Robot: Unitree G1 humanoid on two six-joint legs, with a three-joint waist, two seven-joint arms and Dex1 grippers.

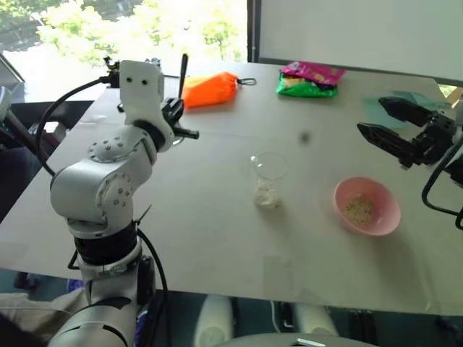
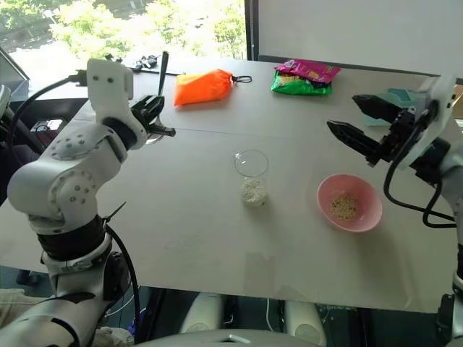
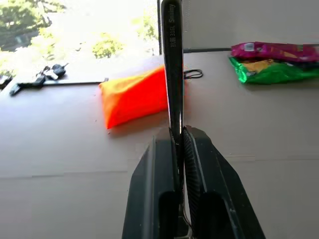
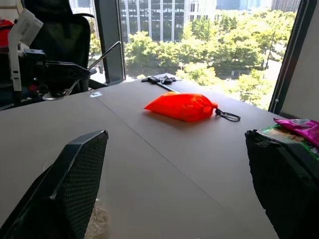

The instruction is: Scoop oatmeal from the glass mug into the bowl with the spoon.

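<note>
Table [image 1: 217, 238]: pale grey-beige top, faint seam running across. Centre: glass mug [image 1: 269, 179], upright, oatmeal [image 1: 267, 194] at its bottom. At 4 o'clock of the mug, near: pink bowl [image 1: 367, 205] holding some flakes. At 11 o'clock, far edge: orange pouch [image 1: 210, 89] with black cord. At 1 o'clock, far edge: green-and-pink snack packets [image 1: 309, 79]. At 2 o'clock, right edge: pale teal scoop [image 2: 400, 99], partly hidden.

- Looking forward and down from the head over the table [image 1: 217, 238], 2 eye views sharing the glass mug [image 1: 269, 173] and bowl [image 1: 367, 206].
- Left wrist: close along the fingers toward the orange pouch [image 3: 133, 97].
- Right wrist: low across the table, sharing that pouch.
</note>
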